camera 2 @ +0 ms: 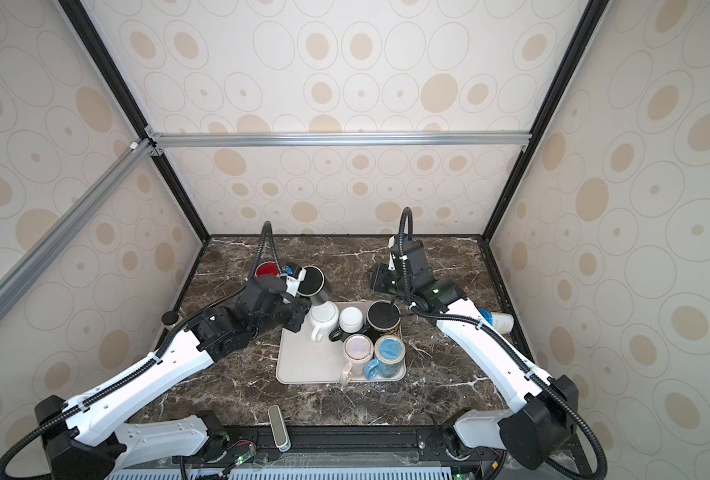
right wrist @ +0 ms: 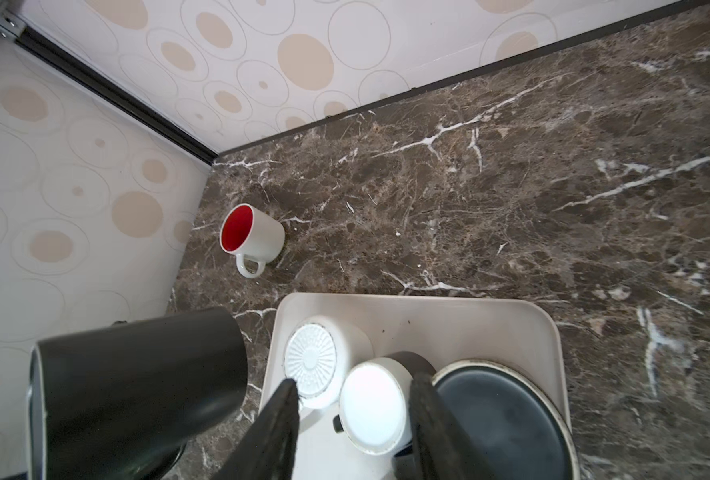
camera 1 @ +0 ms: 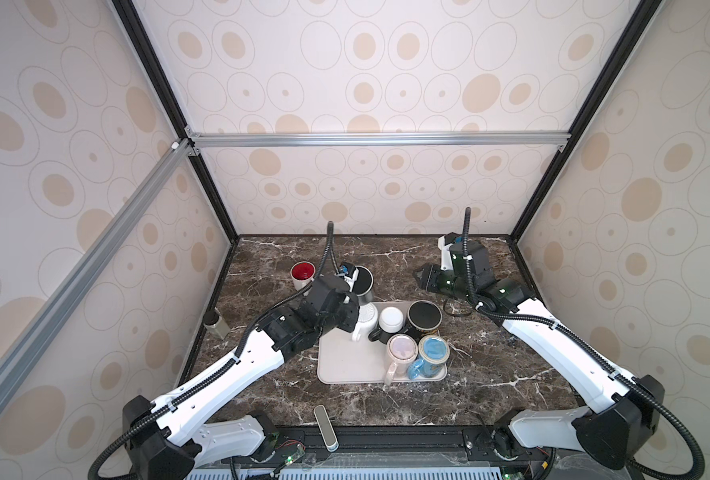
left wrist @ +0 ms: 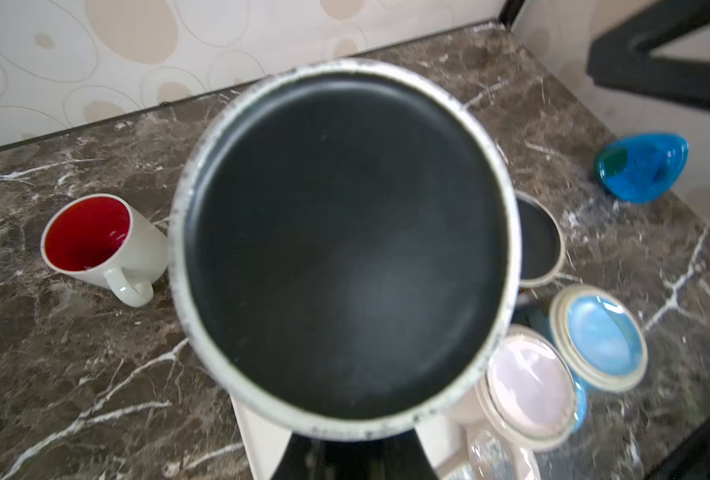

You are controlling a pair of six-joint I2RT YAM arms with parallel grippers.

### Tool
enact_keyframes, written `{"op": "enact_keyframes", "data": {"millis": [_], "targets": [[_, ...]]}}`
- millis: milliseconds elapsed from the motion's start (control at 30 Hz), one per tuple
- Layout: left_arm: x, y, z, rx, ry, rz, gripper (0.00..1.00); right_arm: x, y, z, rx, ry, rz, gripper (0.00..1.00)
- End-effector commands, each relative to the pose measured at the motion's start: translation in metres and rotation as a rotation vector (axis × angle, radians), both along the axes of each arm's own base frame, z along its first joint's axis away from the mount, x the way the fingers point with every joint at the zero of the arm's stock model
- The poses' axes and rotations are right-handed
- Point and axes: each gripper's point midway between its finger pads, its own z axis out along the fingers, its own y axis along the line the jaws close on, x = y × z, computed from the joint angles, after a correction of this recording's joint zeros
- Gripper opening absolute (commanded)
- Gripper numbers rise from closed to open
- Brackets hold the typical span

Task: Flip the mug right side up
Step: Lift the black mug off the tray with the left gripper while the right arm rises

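**Mug held bottom-up over the worktop.** The left end effector [camera 1: 350, 277], pressed together on what is judged to be the handle, holds the black mug [camera 1: 364, 283] clear of the worktop [camera 1: 490, 374], just beyond the far left corner of the tray [camera 1: 345, 361]. In both top views the mug sits at 1 o'clock from that end effector and touches it. The red-lined mug [camera 1: 302, 272] stands near at 9 o'clock and the tray lies at 6 o'clock. The mug's flat bottom faces up and toward the left wrist camera, so its long axis runs close to vertical, mouth down. The grip point itself is hidden behind the mug's body. The right end effector [right wrist: 355, 380] hangs spread and empty at 3 o'clock of the mug, well apart. The left arm is the nearer, and righting the mug appears to call for a half roll of its wrist before the set-down.
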Motion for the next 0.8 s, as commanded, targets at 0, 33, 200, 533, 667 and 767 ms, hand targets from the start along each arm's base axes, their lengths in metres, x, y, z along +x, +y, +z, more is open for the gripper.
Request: {"op": "enact_keyframes", "data": {"millis": [0, 33, 200, 533, 667, 767], "targets": [[0.039, -0.010, 0.061, -0.228, -0.220, -0.021, 0.00, 0.011, 0.014, -0.002, 0.095, 0.013, 0.035, 0.46], [0.047, -0.008, 0.062, -0.275, -0.230, -0.020, 0.00, 0.013, 0.016, -0.003, 0.098, 0.014, 0.044, 0.46], [0.076, -0.013, 0.062, -0.500, -0.203, -0.086, 0.00, 0.017, 0.033, -0.004, 0.166, 0.026, 0.093, 0.47], [0.070, -0.020, 0.118, -0.943, -0.219, -0.277, 0.00, 0.012, 0.083, 0.005, 0.473, 0.078, 0.279, 0.50], [0.063, -0.023, 0.130, -1.084, -0.195, -0.333, 0.00, 0.010, 0.095, 0.013, 0.563, 0.069, 0.346, 0.51], [0.060, -0.024, 0.131, -1.145, -0.174, -0.360, 0.00, 0.008, 0.103, 0.023, 0.646, 0.058, 0.391, 0.51]]}}
